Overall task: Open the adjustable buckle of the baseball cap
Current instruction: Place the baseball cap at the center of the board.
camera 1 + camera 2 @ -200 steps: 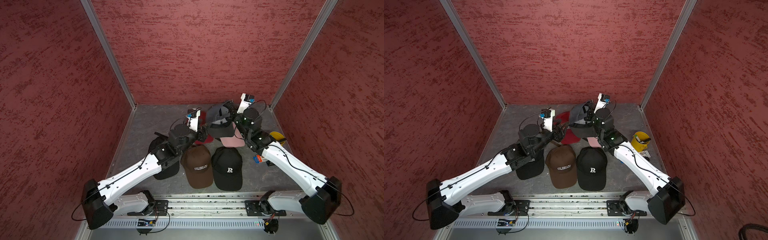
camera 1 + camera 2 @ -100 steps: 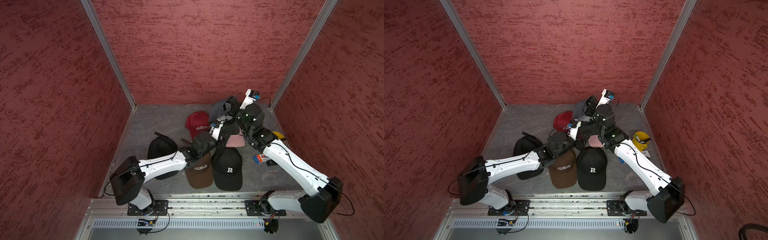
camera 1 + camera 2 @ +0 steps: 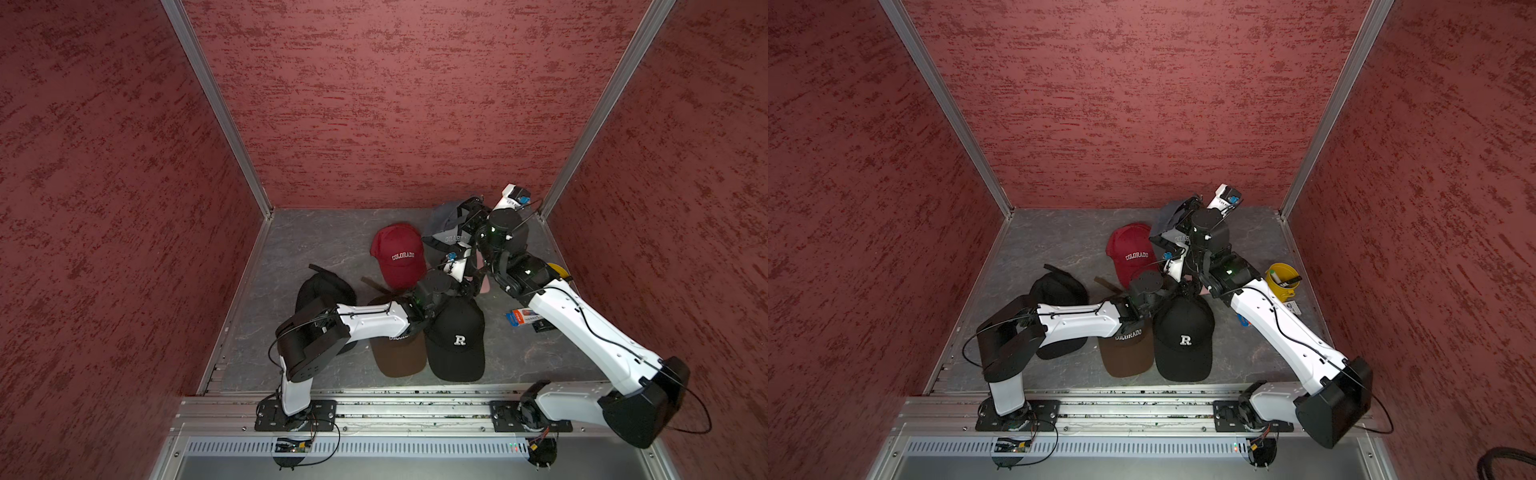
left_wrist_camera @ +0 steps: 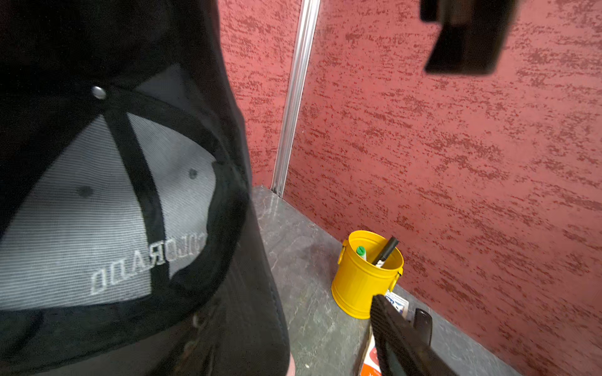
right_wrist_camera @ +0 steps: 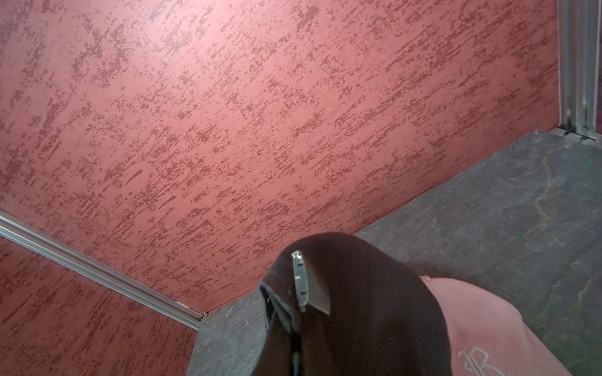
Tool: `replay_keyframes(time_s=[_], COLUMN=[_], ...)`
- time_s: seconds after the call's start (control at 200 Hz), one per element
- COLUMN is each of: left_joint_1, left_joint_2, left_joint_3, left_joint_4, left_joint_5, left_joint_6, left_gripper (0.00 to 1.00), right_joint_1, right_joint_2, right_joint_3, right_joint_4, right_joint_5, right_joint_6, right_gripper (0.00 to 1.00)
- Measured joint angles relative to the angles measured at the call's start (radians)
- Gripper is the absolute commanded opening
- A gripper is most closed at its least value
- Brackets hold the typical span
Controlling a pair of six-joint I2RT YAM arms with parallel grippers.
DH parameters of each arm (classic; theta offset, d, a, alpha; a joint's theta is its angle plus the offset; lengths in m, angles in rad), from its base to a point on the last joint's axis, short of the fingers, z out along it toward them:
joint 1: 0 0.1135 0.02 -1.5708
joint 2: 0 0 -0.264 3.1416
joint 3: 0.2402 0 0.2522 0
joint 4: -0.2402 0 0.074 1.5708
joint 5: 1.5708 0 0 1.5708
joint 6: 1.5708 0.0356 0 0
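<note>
The grey cap (image 3: 444,224) hangs clear of the table just beside the red cap (image 3: 397,255), on the side of it facing the right arm. The right gripper (image 3: 468,216) is clenched on it, apparently at the back strap, though dark fabric hides the exact grip in the right wrist view. That view shows the metal buckle (image 5: 299,280) close up on the dark strap. A flat plate seems to stand away from the strap, but whether the strap has actually slipped free cannot be told. The left gripper (image 4: 417,185) sits lower, just past the red cap's brim on the same side. Its fingers (image 4: 400,338) are spread wide with nothing between them, and the left wrist view looks into the grey cap's lining, where the lettering reads backwards. The lifting and presenting of the cap looks done. What is left, judging from this, is the buckle itself: the empty left gripper would have to reach the strap end or clasp and pull it loose, unless the clasp is already open, which these views do not settle.
</note>
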Motion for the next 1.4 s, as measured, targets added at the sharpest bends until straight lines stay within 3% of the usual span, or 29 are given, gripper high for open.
replay_keyframes(time_s=[0.125, 0.456, 0.847, 1.257, 1.398], left_joint_1=[-0.002, 0.008, 0.019, 0.019, 0.034], left_joint_2=[0.044, 0.102, 0.105, 0.003, -0.059], left_joint_3=[0.045, 0.101, 0.098, 0.011, -0.018], left_joint_4=[0.014, 0.016, -0.018, -0.102, -0.151], left_joint_5=[-0.036, -0.081, -0.061, -0.054, -0.002], left_joint_6=[0.014, 0.032, 0.043, 0.069, 0.069], left_gripper=[0.72, 0.56, 0.00, 0.00, 0.00], right_joint_1=[0.001, 0.008, 0.008, 0.010, 0.010], right_joint_2=[-0.005, -0.013, -0.036, -0.043, -0.065], right_joint_3=[0.000, 0.000, -0.009, -0.063, -0.103], right_joint_4=[-0.012, -0.026, -0.026, 0.019, 0.072], right_joint_5=[0.016, 0.035, 0.043, 0.029, -0.020], right_joint_6=[0.029, 0.066, 0.070, 0.021, -0.040], right_gripper=[0.00, 0.00, 0.00, 0.00, 0.14])
